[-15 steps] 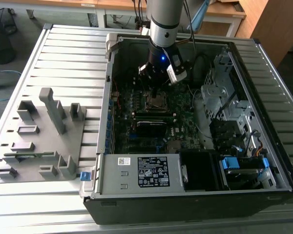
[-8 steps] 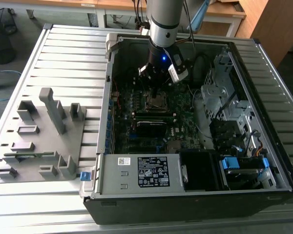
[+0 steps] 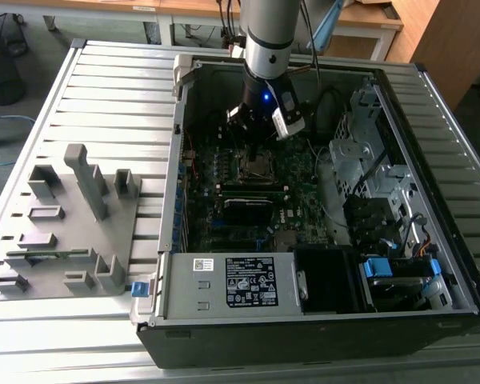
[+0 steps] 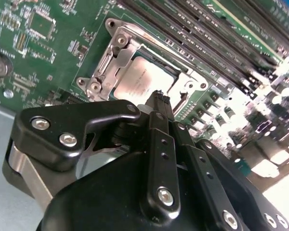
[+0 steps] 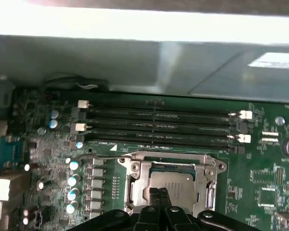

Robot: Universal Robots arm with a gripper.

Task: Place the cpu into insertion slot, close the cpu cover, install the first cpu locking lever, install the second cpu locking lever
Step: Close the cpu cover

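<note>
You have the open computer case [image 3: 173, 200] lying on the slatted table [image 3: 104, 88]. Inside it are the green motherboard [image 3: 296, 180], a power supply [image 3: 184, 290] at the near edge, and metal drive cages [image 3: 360, 160] on the exterior view's right.

On the board, the insertion slot [image 3: 260, 166] already contains the cpu [image 4: 139, 79] — its silver top shows through the square opening of the cpu cover [image 5: 135, 183], which lies flat around it. A thin wire lever [image 5: 103, 157] runs beside the cover, on the side of the long black memory slots [image 5: 159, 115]; if it is latched, I cannot tell.

Your gripper [image 4: 159, 96] has its two black fingers pressed together, with nothing between them. The tips stand right over the cpu's top, near one edge — whether they touch the metal is not possible to tell.
</note>
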